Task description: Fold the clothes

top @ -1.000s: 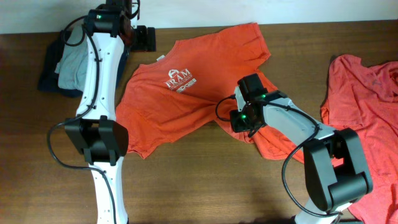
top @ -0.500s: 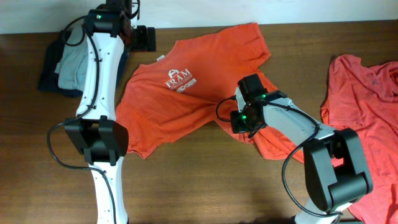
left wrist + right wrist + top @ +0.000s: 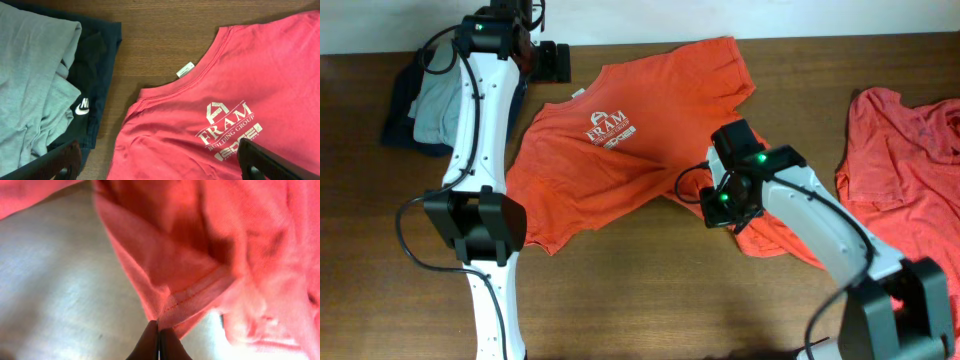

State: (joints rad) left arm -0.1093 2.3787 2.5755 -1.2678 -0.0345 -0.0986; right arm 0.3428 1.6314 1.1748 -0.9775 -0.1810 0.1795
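The wooden table (image 3: 650,300) bore a FRAM T-shirt (image 3: 620,150) spread mid-table, a crumpled orange-red shirt (image 3: 905,160) at right — and, far left, a grey garment (image 3: 435,100) atop a navy garment (image 3: 395,128).

Orange-red T-shirt (image 3: 610,170) — flat, logo up

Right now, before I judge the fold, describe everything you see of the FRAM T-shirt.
The orange-red, cotton-looking T-shirt lies unfolded and wrinkled, logo up, on the wooden table. It has a white FRAM chest logo and a collar with a white tag. The right hand is shut on a stitched edge of its bunched lower-right part.
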